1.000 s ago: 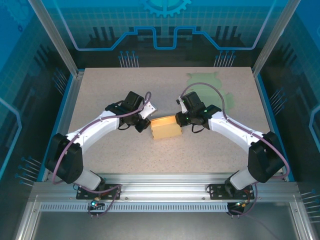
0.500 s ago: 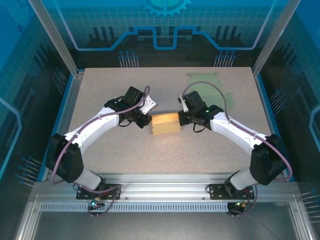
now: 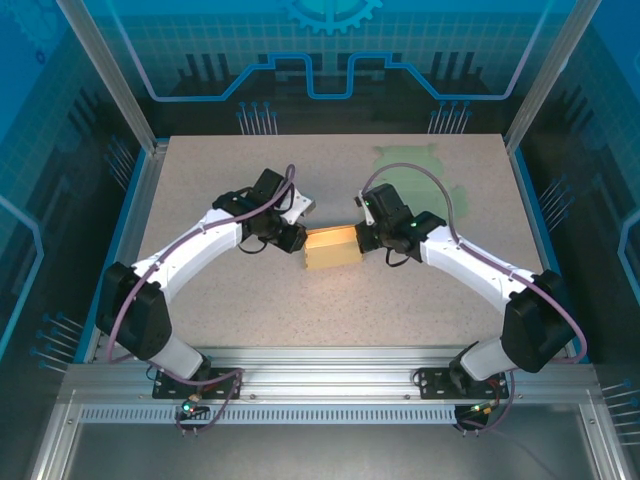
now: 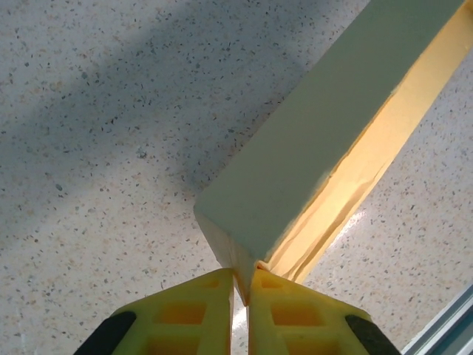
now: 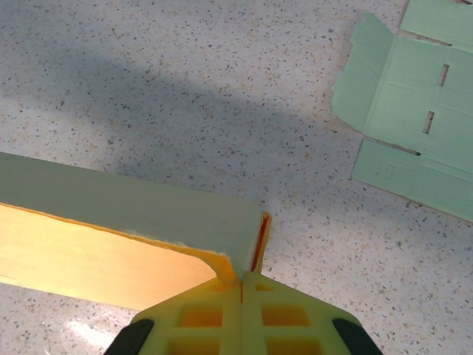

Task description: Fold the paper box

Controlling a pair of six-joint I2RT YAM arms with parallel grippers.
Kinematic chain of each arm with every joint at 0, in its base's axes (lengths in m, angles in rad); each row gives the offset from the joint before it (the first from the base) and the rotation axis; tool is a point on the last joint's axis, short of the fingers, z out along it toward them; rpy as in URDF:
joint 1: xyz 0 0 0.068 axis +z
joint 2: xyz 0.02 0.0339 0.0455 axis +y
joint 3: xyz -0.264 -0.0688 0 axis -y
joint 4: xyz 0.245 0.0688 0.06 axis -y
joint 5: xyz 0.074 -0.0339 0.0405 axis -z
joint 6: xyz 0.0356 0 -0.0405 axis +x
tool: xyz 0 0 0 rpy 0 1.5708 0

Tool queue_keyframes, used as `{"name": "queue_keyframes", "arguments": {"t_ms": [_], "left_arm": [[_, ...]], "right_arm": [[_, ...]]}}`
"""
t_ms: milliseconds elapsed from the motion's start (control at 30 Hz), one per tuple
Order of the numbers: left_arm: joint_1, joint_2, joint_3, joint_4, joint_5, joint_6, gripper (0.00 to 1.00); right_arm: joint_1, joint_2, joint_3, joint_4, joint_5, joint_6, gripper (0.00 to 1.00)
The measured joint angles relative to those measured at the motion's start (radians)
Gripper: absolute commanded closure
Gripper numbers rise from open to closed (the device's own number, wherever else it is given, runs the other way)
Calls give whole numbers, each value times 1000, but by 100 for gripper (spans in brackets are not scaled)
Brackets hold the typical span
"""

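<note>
The yellow half-folded paper box lies at the middle of the speckled grey tabletop. The left gripper pinches the corner at its left end, the right gripper the corner at its right end. A flat green unfolded cardboard sheet lies behind and right of it, towards the far right corner, well apart.

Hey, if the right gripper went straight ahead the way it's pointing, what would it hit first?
The paper box: the right gripper pinches its corner, so that wall lies directly ahead. Beyond it probably just table, depth unclear.
</note>
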Motion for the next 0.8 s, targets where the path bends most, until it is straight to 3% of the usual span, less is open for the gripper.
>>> {"name": "queue_keyframes", "arguments": {"t_ms": [800], "left_arm": [[42, 98, 106, -191, 93, -78, 90]], "right_arm": [[130, 51, -8, -1, 223, -67, 100]]}}
